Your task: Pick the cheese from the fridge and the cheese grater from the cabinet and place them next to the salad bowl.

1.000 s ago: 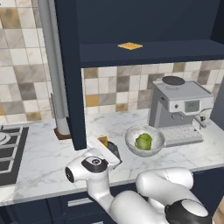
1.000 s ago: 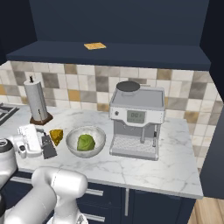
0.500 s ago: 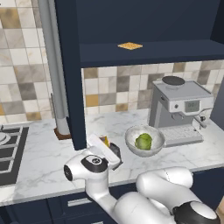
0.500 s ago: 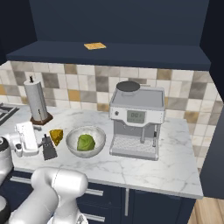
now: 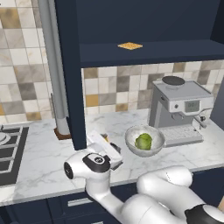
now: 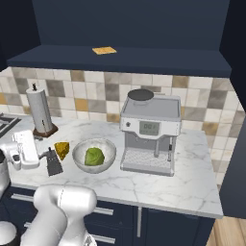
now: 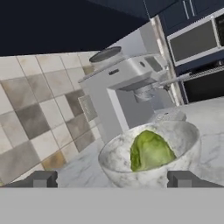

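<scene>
While the gripper [image 7: 112,178] hangs low over the counter [image 6: 144,185] with its fingers spread wide and nothing between them, the cheese [image 6: 61,149] and the grater [image 6: 54,162] sit just beside the salad bowl [image 6: 94,154], near the coffee machine [image 6: 150,132].

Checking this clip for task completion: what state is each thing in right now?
gripper: open, holding nothing, facing the salad bowl
cheese: on the counter, left of the salad bowl
cheese grater: upright on the counter, in front of the cheese
salad bowl: upright, lettuce inside
coffee machine: on the counter, right of the bowl
</scene>
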Controlling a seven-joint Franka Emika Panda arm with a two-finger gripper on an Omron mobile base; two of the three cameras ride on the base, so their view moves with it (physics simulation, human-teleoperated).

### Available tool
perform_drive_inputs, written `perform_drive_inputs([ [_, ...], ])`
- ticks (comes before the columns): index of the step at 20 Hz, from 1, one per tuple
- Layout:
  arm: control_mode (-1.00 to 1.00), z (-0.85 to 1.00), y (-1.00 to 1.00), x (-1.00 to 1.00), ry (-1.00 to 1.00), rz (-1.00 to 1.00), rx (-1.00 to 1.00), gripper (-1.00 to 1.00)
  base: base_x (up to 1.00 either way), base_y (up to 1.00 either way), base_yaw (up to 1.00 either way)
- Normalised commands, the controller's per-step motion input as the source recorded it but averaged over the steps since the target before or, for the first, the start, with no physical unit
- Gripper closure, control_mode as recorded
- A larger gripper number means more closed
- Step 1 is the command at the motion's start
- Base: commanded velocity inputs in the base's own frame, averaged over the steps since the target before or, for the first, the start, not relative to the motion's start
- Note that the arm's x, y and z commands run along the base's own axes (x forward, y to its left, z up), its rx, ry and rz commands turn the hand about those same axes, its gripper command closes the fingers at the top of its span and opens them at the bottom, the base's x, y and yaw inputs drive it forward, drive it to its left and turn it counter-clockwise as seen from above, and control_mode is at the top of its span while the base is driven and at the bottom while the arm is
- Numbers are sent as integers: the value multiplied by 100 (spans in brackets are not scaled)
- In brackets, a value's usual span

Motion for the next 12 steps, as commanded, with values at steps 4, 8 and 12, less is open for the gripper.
perform_drive_inputs([
  [4, -100, 31, -20, -21, 15, 13, 0, -100, 0, 0, 0],
  [8, -100, 34, -20, -16, 27, 24, 0, -100, 0, 0, 0],
  [12, -100, 38, -23, -18, 24, 30, 0, -100, 0, 0, 0],
])
